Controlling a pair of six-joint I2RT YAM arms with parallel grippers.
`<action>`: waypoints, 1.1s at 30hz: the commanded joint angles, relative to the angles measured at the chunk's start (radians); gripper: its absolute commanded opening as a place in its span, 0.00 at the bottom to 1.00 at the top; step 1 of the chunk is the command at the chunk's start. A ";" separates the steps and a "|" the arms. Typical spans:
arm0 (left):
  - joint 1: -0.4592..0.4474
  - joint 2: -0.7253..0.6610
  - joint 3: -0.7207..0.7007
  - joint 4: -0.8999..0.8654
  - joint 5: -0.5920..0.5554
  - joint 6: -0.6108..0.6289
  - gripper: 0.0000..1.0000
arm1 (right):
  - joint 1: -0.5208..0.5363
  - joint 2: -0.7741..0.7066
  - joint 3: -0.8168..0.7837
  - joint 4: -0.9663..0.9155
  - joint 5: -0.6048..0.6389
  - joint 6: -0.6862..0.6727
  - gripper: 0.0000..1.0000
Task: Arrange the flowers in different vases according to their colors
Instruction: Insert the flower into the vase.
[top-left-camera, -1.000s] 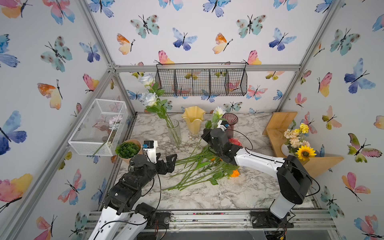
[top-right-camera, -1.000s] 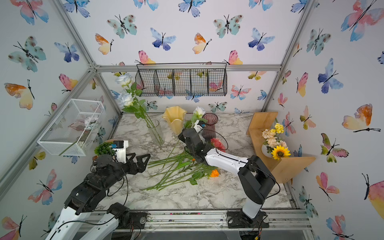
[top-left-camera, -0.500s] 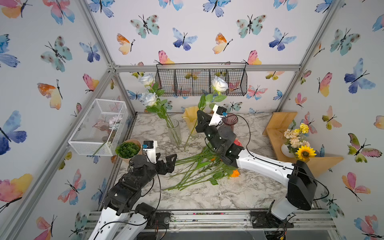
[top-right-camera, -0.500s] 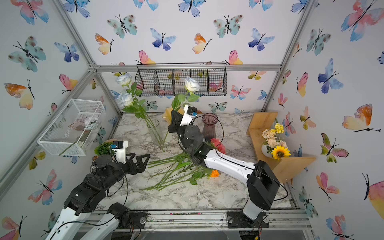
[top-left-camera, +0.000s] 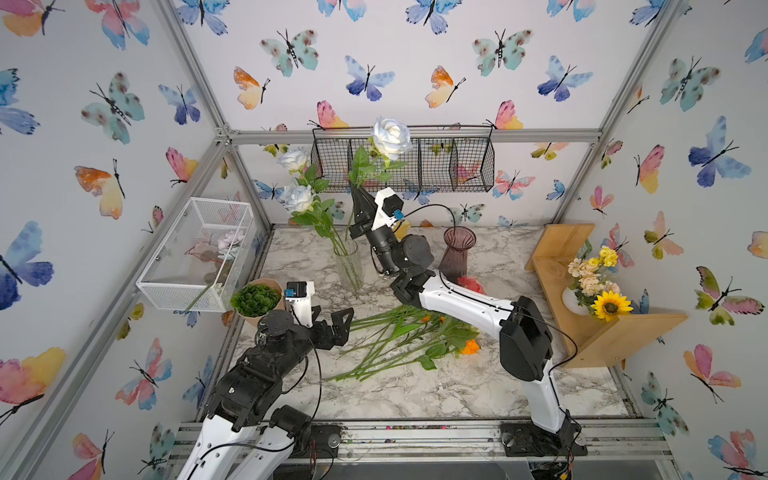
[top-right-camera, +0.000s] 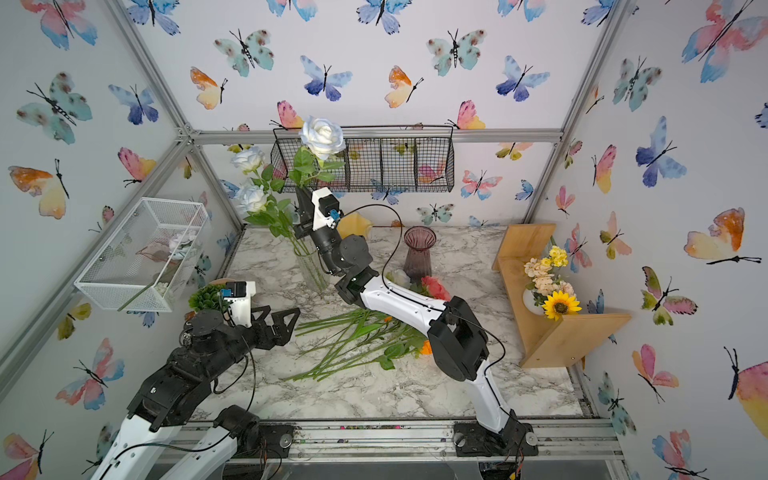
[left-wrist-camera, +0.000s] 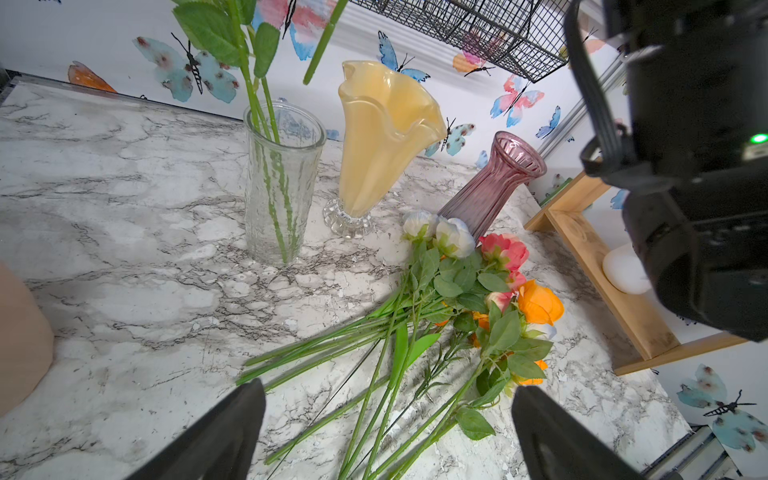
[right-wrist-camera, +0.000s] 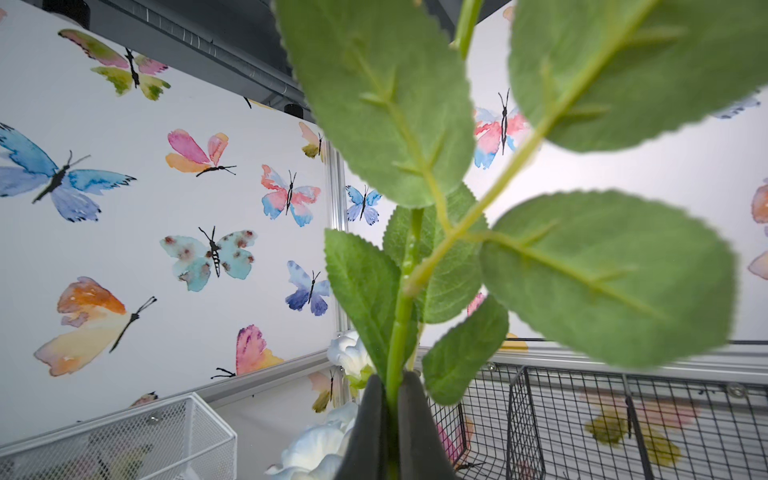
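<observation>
I am holding a white rose (top-left-camera: 390, 137) upright by its stem, my right gripper (top-left-camera: 356, 190) pinching shut on it just under the leaves, so the bloom is standing high in front of the basket (top-left-camera: 449, 166) on the back wall. The stem's cut end is hanging in the air near the rim of the clear vase (top-left-camera: 348, 266), not inside it. Two pale roses (top-left-camera: 297, 195) are leaning in that vase. Beside it the yellow vase (left-wrist-camera: 382, 137) and the purple vase (top-left-camera: 457, 253) are standing empty. The pile (top-left-camera: 407, 336) of pink, orange and white flowers is lying on the table (top-left-camera: 415, 390) under my right arm. My left gripper (top-left-camera: 332, 316) is hovering near the stem ends, jaws spread wide, gripping nothing
</observation>
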 joint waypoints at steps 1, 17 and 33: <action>0.004 -0.005 -0.016 0.015 -0.002 -0.001 0.99 | -0.005 0.053 0.068 0.013 -0.030 -0.060 0.03; 0.003 0.016 -0.015 0.016 -0.003 -0.001 0.99 | -0.012 0.140 0.030 -0.211 -0.034 0.001 0.03; 0.003 0.009 -0.017 0.018 -0.003 -0.001 0.99 | -0.011 0.146 0.175 -0.625 -0.002 0.075 0.68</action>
